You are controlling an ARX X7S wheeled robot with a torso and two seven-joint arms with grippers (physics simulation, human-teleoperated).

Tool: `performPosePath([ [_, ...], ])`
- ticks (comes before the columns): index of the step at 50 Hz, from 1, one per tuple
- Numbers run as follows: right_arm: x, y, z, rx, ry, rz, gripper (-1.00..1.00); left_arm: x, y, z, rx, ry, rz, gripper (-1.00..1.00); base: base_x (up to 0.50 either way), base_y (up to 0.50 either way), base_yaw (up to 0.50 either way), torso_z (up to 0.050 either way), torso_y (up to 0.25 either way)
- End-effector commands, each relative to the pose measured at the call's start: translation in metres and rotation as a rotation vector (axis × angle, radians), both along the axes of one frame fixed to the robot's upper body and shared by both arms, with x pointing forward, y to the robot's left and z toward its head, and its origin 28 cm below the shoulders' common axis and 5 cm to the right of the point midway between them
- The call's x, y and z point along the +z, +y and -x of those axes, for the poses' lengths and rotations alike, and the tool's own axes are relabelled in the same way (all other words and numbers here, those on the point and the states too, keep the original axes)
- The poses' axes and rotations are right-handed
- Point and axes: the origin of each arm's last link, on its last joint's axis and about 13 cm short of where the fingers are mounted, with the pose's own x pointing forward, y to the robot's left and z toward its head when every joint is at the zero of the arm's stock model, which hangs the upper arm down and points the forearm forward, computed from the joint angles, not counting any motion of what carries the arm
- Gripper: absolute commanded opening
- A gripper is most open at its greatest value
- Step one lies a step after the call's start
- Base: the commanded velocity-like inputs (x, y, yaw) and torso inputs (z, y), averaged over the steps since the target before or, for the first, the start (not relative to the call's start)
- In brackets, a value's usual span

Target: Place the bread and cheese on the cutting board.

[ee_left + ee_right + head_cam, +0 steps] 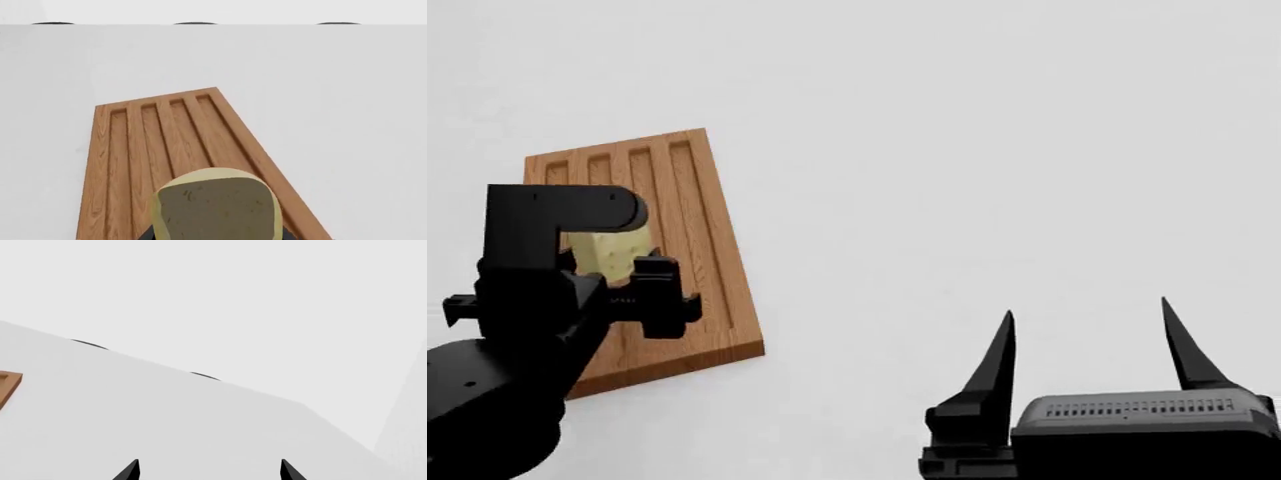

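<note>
While above the cutting board (701,215), cheese's (217,207) flat cut face toward left wrist camera.

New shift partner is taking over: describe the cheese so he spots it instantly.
Find the grooved reddish wooden cutting board on the white table. Over its near end, the black left hand grips the cheese, a pale yellow chunk with a rounded back, the only food visible.
</note>
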Motion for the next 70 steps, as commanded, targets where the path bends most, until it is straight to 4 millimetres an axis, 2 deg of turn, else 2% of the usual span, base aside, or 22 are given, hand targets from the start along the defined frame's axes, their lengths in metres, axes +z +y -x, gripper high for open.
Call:
performPosePath([
  [1, -0.002, 0.000, -0.001, 0.001, 0.011, -0.005, 1.00, -0.011, -0.013, -0.018, 0.035, -0.065, 0.067, -1.00, 0.00, 0.00, 0.00, 0.000, 0.000],
  [3, -0.002, 0.000, -0.001, 0.004, 0.012, -0.004, 1.00, -0.026, -0.014, -0.017, 0.057, -0.061, 0.063, -1.00, 0.00, 0.00, 0.00, 0.000, 0.000],
  [6, -0.003, 0.000, -0.002, 0.003, 0.014, -0.007, 1.00, -0.036, -0.016, -0.017, 0.120, -0.114, 0.047, -1.00, 0.00, 0.00, 0.00, 0.000, 0.000],
  [14, -0.005, 0.000, -0.002, 0.007, 0.020, -0.008, 1.00, -0.043, -0.039, -0.019, 0.052, -0.110, 0.075, -1.00, 0.00, 0.00, 0.00, 0.000, 0.000],
  [17, -0.005, 0.000, -0.002, 0.006, 0.021, -0.008, 1.00, -0.052, -0.043, -0.019, 0.024, -0.066, 0.068, -1.00, 0.00, 0.00, 0.00, 0.000, 0.000],
  [33, -0.006, 0.000, -0.002, 0.006, 0.022, -0.006, 1.00, -0.073, -0.036, -0.009, -0.012, 0.069, 0.022, -1.00, 0.00, 0.00, 0.00, 0.000, 0.001],
  [44, -0.006, -0.001, -0.001, 0.002, 0.023, -0.006, 1.00, -0.069, -0.036, -0.004, -0.020, 0.073, 0.032, -1.00, 0.00, 0.00, 0.00, 0.000, 0.000],
  [45, -0.006, -0.001, -0.001, 0.003, 0.023, -0.006, 1.00, -0.065, -0.037, -0.001, -0.027, 0.077, 0.053, 1.00, 0.00, 0.00, 0.00, 0.000, 0.000],
  [60, -0.005, -0.002, 0.000, 0.001, 0.022, -0.011, 1.00, -0.025, -0.040, 0.020, -0.039, -0.017, 0.074, 1.00, 0.00, 0.00, 0.00, 0.000, 0.000],
  [70, -0.006, 0.000, 0.000, 0.029, 0.024, -0.055, 1.00, 0.011, -0.037, 0.035, -0.036, -0.115, 0.059, 1.00, 0.00, 0.00, 0.00, 0.000, 0.000],
])
